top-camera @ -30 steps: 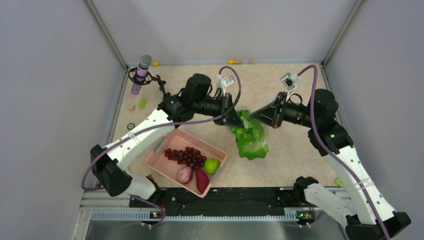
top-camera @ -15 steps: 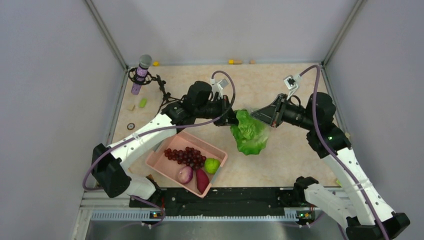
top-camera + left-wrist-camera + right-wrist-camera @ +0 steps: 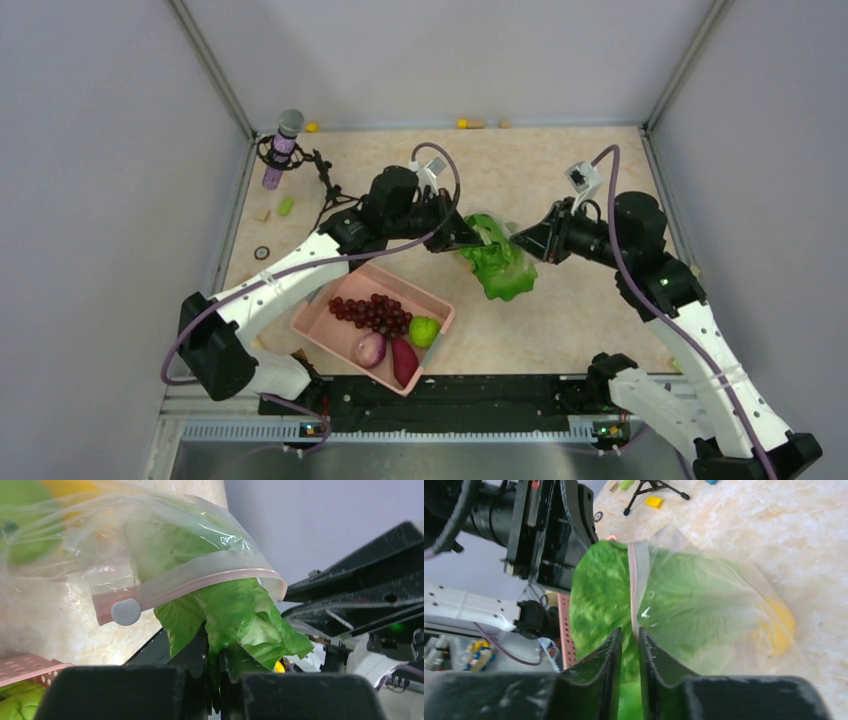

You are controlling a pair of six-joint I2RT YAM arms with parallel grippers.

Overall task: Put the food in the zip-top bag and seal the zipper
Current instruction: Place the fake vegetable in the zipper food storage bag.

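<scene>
My left gripper (image 3: pixel 215 652) is pressed together on the lettuce (image 3: pixel 235 615), which sits halfway through the mouth of the zip-top bag (image 3: pixel 165 535). On the right gripper (image 3: pixel 630 640) the jaws stand nearly together at the zipper (image 3: pixel 638 575); I cannot tell whether they pinch it. If that rim slips, the bag could sag and the leaf drag out. The pink basket (image 3: pixel 318 322) holding grapes (image 3: pixel 375 312) lies near, on my left side.
</scene>
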